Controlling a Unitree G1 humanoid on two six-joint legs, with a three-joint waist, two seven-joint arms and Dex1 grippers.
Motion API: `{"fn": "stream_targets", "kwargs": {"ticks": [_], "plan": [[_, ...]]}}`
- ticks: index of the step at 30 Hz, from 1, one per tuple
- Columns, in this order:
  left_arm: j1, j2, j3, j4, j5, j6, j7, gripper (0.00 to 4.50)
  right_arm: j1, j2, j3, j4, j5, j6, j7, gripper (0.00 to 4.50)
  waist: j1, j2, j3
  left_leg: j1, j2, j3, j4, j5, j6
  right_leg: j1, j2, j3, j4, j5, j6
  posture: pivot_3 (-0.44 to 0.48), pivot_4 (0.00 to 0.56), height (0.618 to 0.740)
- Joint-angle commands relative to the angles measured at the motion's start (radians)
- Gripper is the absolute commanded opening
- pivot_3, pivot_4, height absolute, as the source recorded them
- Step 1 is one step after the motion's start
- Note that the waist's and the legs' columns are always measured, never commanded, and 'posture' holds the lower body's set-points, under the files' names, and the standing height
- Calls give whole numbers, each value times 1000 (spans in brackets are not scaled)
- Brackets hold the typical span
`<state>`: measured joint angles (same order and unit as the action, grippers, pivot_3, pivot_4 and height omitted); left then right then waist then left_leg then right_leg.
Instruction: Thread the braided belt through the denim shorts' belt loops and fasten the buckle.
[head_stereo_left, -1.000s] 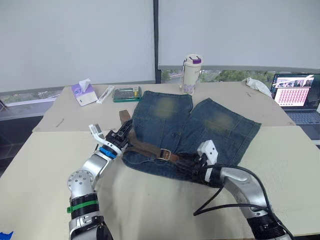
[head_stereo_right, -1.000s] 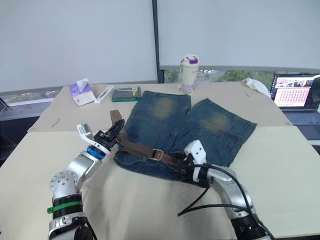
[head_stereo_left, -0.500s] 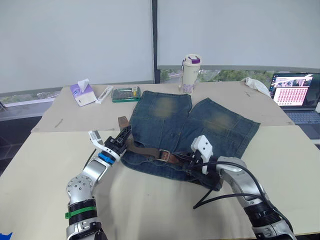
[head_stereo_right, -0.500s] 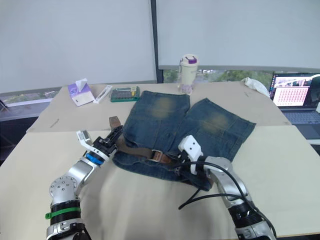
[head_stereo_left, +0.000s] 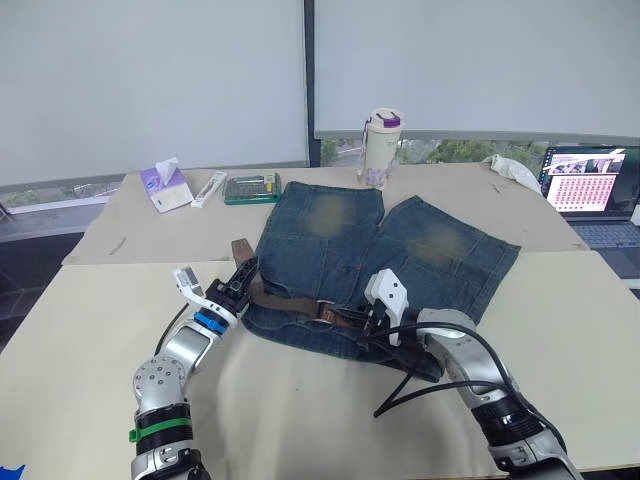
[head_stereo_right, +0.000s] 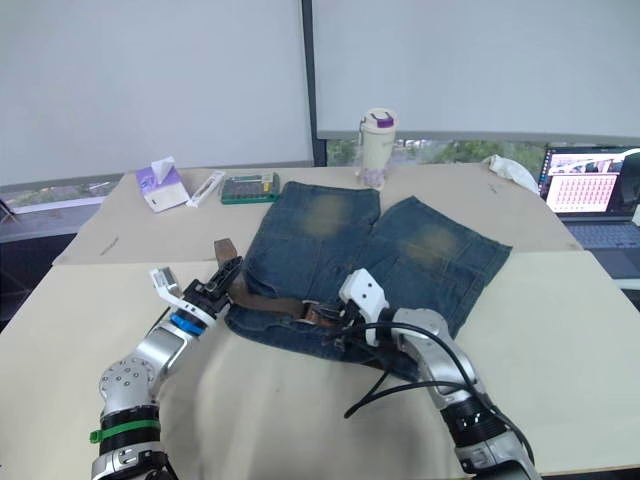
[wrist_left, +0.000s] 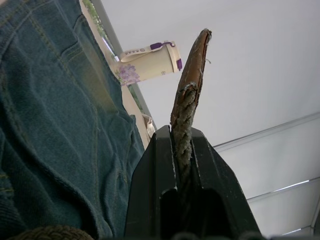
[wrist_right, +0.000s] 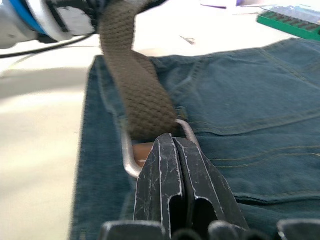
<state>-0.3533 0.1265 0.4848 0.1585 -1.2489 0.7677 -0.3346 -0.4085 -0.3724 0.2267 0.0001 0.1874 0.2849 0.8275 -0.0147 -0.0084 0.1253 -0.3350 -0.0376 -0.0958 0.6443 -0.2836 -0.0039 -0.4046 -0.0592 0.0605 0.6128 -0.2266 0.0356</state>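
The denim shorts (head_stereo_left: 400, 250) lie flat on the table, with the waistband towards me. The braided belt (head_stereo_left: 285, 300) runs along the waistband's left half to the silver buckle (head_stereo_left: 326, 312). My left gripper (head_stereo_left: 243, 275) is at the shorts' left edge, shut on the belt (wrist_left: 183, 120) just below its leather tip (wrist_left: 193, 65), which sticks out past the fingers. My right gripper (head_stereo_left: 348, 320) is shut, and its fingertips (wrist_right: 172, 142) rest against the buckle (wrist_right: 127, 160) where the belt (wrist_right: 135, 85) passes through it. I cannot make out the belt loops.
Along the table's far side stand a lidded cup (head_stereo_left: 382, 148), a green box (head_stereo_left: 253, 187), a tissue pack (head_stereo_left: 165, 187) and a white cloth (head_stereo_left: 515, 170). A laptop (head_stereo_left: 590, 185) sits at the far right. A black cable (head_stereo_left: 430, 390) hangs in a loop from my right arm.
My right gripper has slid left along the waistband up to the buckle. My left gripper still holds the belt's tip and has shifted only slightly.
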Motion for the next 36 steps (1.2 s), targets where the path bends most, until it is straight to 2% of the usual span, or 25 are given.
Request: {"fn": "stream_targets", "kwargs": {"ticks": [1, 8, 15, 24, 36], "plan": [[6, 11, 5, -1, 14, -17, -25, 0, -7, -4, 8, -19, -15, -27, 6, 19, -1, 0, 0, 0, 0, 0, 0, 0, 0, 0, 0, 0, 0, 0, 0, 0, 150, 740], [13, 1, 4, 17, 39, -25, -42, 0, -8, 22, 12, -27, -9, -11, 1, 19, -1, 0, 0, 0, 0, 0, 0, 0, 0, 0, 0, 0, 0, 0, 0, 0, 150, 740], [24, -3, 4, 27, 50, -28, -53, 0, -2, -9, 45, -64, -34, 24, 20, 19, -1, 0, 0, 0, 0, 0, 0, 0, 0, 0, 0, 0, 0, 0, 0, 0, 150, 740], [31, -12, 2, 17, 56, -31, -57, 0, -46, 44, 78, -24, -85, 40, -44, 19, -2, 0, 0, 0, 0, -1, -1, 0, 0, 0, 0, 0, 0, 0, 0, 0, 150, 740], [37, -7, 11, 14, 62, -39, -58, 0, -32, 35, 93, 11, -111, 26, -25, 19, -2, 0, 0, 0, 0, -1, -1, 0, 0, 0, 0, -1, -1, 0, 0, 0, 150, 740]]}}
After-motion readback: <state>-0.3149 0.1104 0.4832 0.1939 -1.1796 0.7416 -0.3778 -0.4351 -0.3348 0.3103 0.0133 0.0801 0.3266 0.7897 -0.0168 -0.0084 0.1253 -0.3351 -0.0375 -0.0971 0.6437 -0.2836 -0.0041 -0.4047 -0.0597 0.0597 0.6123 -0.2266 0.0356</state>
